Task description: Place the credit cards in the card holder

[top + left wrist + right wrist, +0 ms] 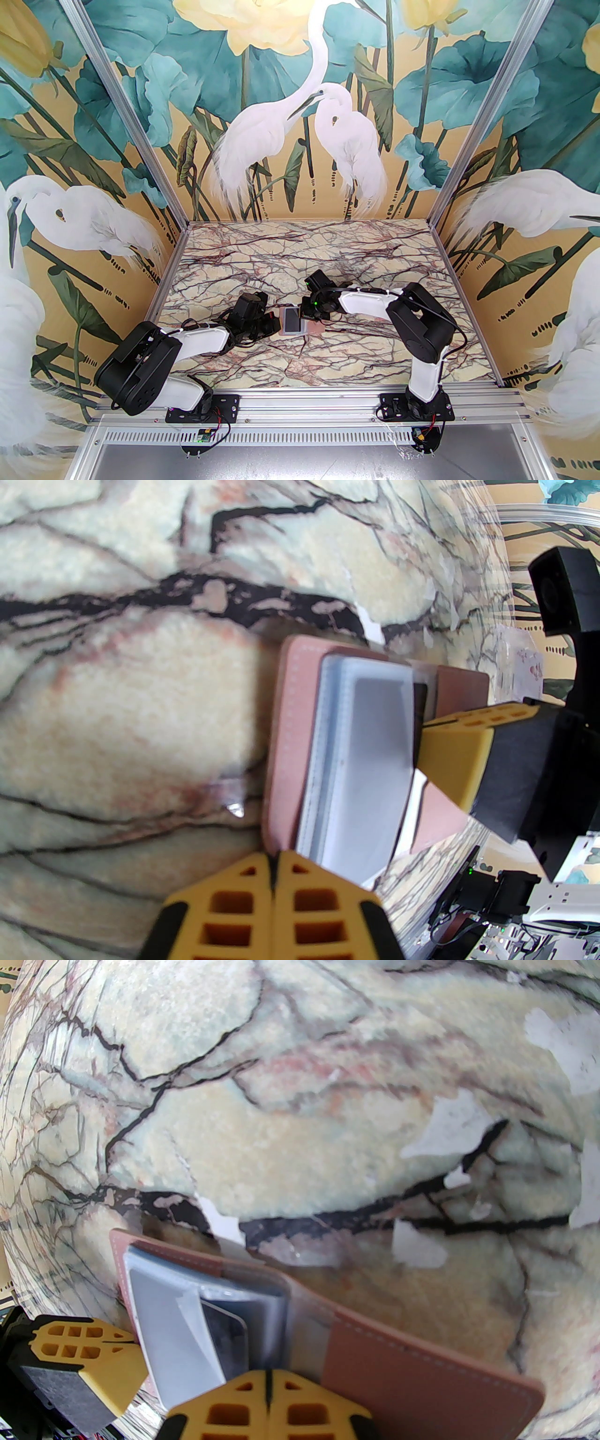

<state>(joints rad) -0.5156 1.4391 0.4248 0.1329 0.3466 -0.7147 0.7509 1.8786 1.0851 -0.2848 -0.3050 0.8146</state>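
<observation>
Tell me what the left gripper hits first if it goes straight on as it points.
The open card holder: its pink edge lies right ahead of the left gripper, whose fingers are shut. They may be touching it; depth is unclear.

One card holder [422,1382], two arms [201,338] [370,300]; cards [225,1335] uncountable.

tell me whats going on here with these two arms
Two robot arms are working on a pink card holder lying open on the marbled table. The left hand and right hand are both shut, the left tips at the holder's edge and the right tips over its middle, with nothing visibly gripped. A card seems tucked into its pale inside, though that is hard to make out.
</observation>
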